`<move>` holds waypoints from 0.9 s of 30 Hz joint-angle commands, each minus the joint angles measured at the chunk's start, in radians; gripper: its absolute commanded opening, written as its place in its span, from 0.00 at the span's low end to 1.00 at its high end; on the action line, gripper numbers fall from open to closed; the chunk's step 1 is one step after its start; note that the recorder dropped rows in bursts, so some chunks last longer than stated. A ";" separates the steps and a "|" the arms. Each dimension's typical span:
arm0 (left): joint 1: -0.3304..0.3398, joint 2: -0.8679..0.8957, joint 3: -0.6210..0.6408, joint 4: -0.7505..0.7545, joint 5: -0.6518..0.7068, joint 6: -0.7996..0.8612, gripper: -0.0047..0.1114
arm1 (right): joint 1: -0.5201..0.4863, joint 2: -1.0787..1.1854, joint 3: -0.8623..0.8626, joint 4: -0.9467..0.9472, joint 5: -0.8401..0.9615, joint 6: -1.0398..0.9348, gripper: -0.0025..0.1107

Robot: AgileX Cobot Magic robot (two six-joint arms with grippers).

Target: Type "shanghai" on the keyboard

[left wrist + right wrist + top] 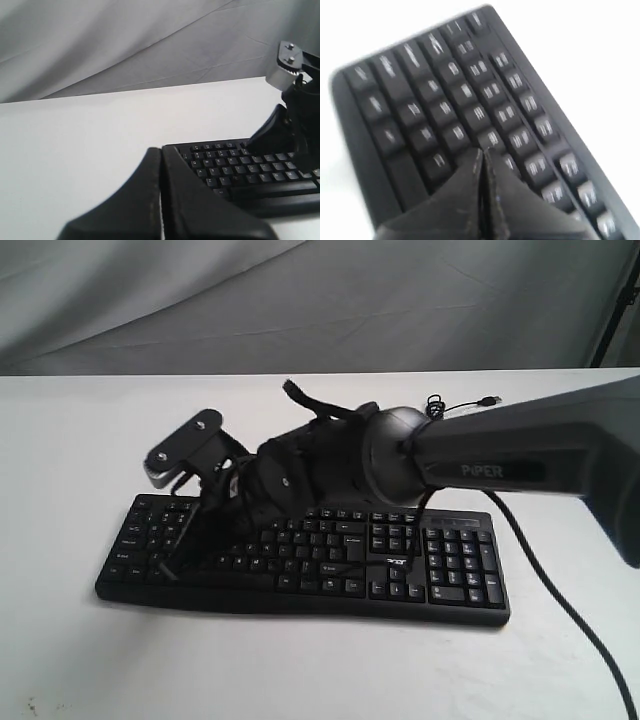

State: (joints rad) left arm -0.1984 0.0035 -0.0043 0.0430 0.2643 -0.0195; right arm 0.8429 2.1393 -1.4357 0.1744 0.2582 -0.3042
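The black keyboard (450,565) with white-lettered keys lies across the white table (60,490). My right arm reaches over it from the right. The right gripper (200,528) is low over the keyboard's left letter keys, its fingers dark against them. In the right wrist view the right gripper (481,151) is shut, its tip just above the blurred keys of the keyboard (445,100); touch cannot be told. In the left wrist view my left gripper (161,149) is shut and empty, above bare table beside the left end of the keyboard (235,165). The left gripper is out of the exterior view.
A thin black cable with a USB plug (487,400) lies coiled behind the keyboard. Another black cable (570,605) trails over the table toward the front right. Grey cloth (300,300) hangs behind the table.
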 commanded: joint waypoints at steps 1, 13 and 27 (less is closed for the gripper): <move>-0.004 -0.003 0.004 0.001 -0.005 -0.003 0.04 | 0.037 0.057 -0.170 -0.010 0.053 -0.008 0.02; -0.004 -0.003 0.004 0.001 -0.005 -0.003 0.04 | 0.063 0.237 -0.358 -0.010 0.091 -0.010 0.02; -0.004 -0.003 0.004 0.001 -0.005 -0.003 0.04 | 0.061 0.241 -0.358 -0.010 0.090 -0.025 0.02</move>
State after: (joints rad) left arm -0.1984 0.0035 -0.0043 0.0430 0.2643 -0.0195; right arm 0.9062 2.3782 -1.7859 0.1744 0.3562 -0.3156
